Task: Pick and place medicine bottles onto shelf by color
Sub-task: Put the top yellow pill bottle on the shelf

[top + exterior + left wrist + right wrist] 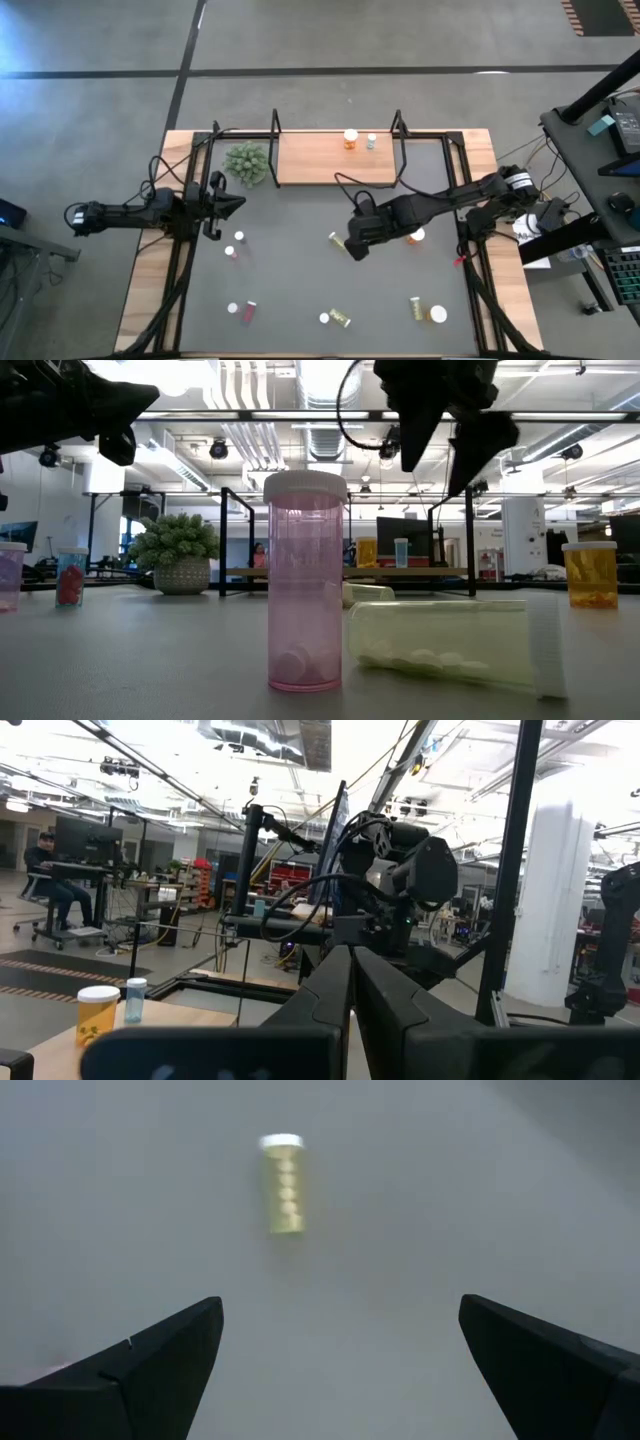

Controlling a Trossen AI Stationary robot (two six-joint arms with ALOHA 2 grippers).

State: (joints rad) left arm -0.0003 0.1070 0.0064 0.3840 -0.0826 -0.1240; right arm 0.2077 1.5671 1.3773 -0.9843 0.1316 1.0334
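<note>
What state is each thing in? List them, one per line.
Right gripper: open, above the mat.
Left gripper: shut, empty, at the mat's left edge.
Yellow-green bottle: lying on its side on the mat.
Orange bottle: upright on the shelf.
Pink bottle: upright, capped.

You only get the tips of the right gripper (340,1370) in its wrist view, both fingers cut by the lower edge, and the yellow-green bottle (283,1185) beyond them is blurred, so you can't read any label. In the low view the lying yellow bottle (455,643) partly hides another pale bottle (367,593) behind it, and the pale bottle at the far left (9,575) is cut by the frame edge. The left gripper (115,430) is clipped at the top there. From above, the small bottles on the shelf (310,160) are too tiny for you to tell their contents, and the orange bottle (416,237) is half covered by the right arm
</note>
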